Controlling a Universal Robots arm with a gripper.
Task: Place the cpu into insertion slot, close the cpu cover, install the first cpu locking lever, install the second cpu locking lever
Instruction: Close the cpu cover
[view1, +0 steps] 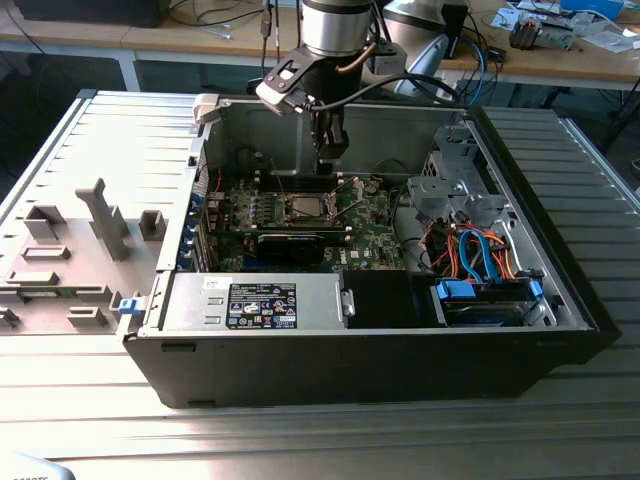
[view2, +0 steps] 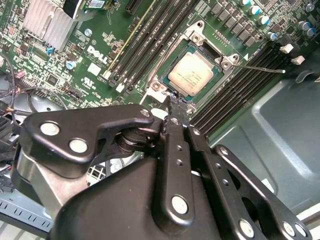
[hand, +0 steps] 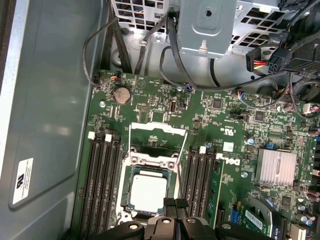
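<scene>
The cpu (hand: 148, 192), a small square chip with a silver-grey top, lies flat in the insertion slot (hand: 124, 194) on the green board; it shows in both wrist views and as the cpu (view2: 192, 74). The cpu cover (hand: 155, 142), a silver frame with a square window, stands open on the right side of the slot in the exterior view. A thin locking lever (view2: 260, 67) sticks out sideways from one socket corner. My gripper (view2: 175, 100) hangs just above the socket's edge, fingers together and holding nothing. In the exterior view my gripper (view1: 330, 155) is over the board inside the case.
Long black memory slots (hand: 100, 185) flank the socket on both sides. A silver heatsink (hand: 277, 167) and a black card (view1: 290, 243) sit nearby. Cables (hand: 165, 65) and a grey drive cage (view1: 445, 190) crowd the exterior view's right. The case walls (view1: 400, 125) enclose the board.
</scene>
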